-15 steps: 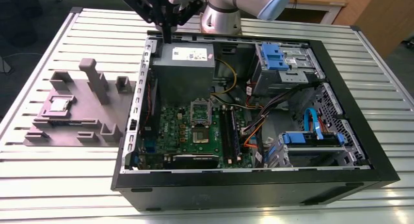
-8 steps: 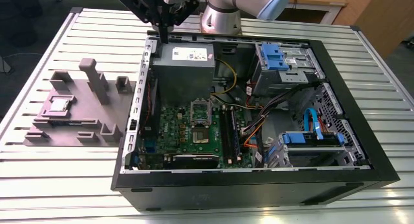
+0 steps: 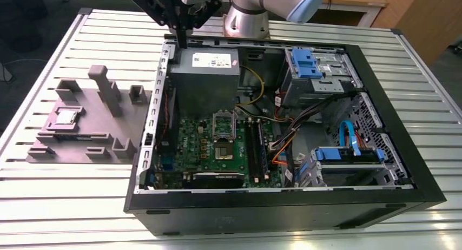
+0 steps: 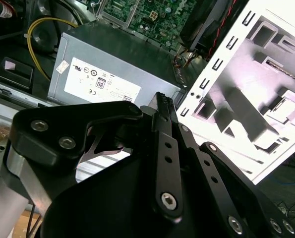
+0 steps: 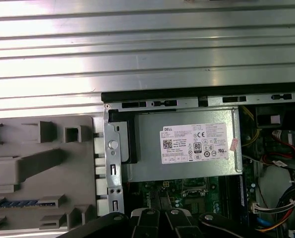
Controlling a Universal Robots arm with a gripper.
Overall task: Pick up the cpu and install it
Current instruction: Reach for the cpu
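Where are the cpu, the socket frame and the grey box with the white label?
cpu [image 3: 67,116], exterior view, its metal top.
socket frame [image 3: 224,125], exterior view, its dark centre.
grey box [image 5: 194,145], first wrist view, its white label.

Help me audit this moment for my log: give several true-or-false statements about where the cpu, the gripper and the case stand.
1. The cpu lies on the grey fixture beside the computer case. True.
2. The gripper holds the cpu. False: it hangs empty above the case's corner by the power supply, apart from the cpu.
3. The power supply carries a white label. True.
4. The drive caddies are red. False: they are blue.
5. The case is closed. False: its side is open, showing the green motherboard.
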